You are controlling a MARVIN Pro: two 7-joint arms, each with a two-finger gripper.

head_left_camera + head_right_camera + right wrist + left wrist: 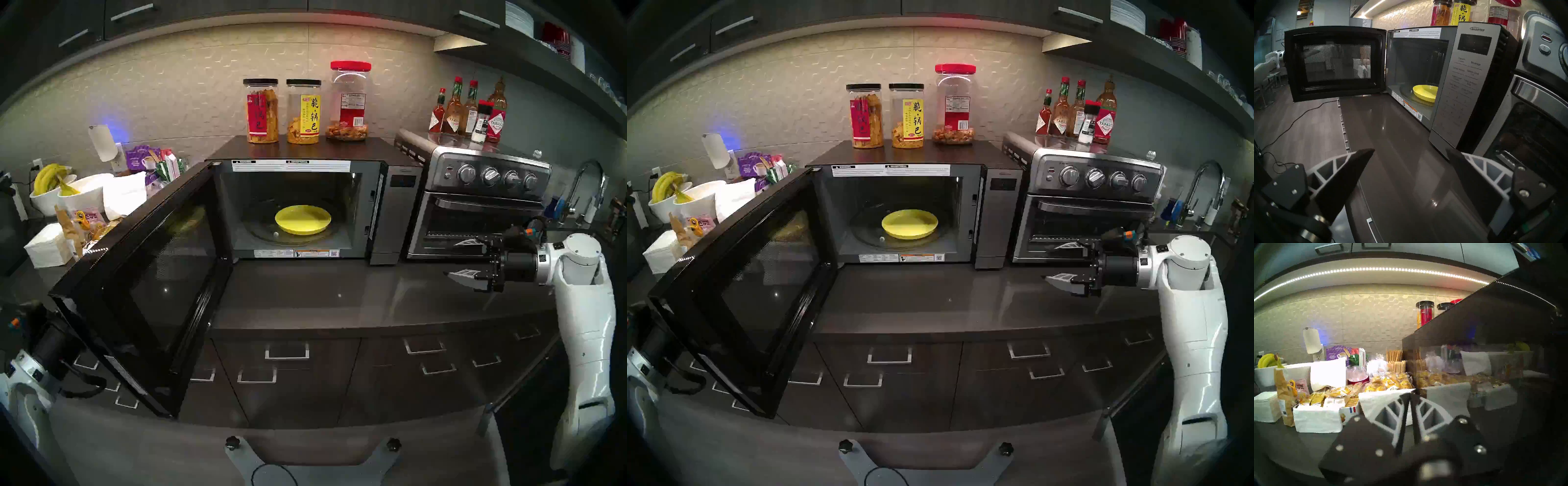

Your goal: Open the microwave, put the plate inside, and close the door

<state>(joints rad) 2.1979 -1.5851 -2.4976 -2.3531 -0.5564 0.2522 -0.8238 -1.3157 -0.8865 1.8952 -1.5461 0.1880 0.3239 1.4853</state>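
The microwave [393,210] stands on the counter with its door [146,281] swung wide out to the left. The yellow plate [303,220] lies flat on the glass turntable inside, also seen as the plate [1425,92] in the right wrist view. My left gripper [1409,395] is shut on nothing, just beside the door's glossy outer face [1491,344]. In the head views the door hides it. My right gripper [453,258] hangs open and empty over the counter in front of the toaster oven, pointing at the microwave [1466,81].
A steel toaster oven [475,210] stands right of the microwave, with sauce bottles [468,108] on top. Three jars [302,112] sit on the microwave. Left of it are bowls with bananas [51,183], napkins and snack packs [1386,383]. A sink tap [587,183] is at the far right.
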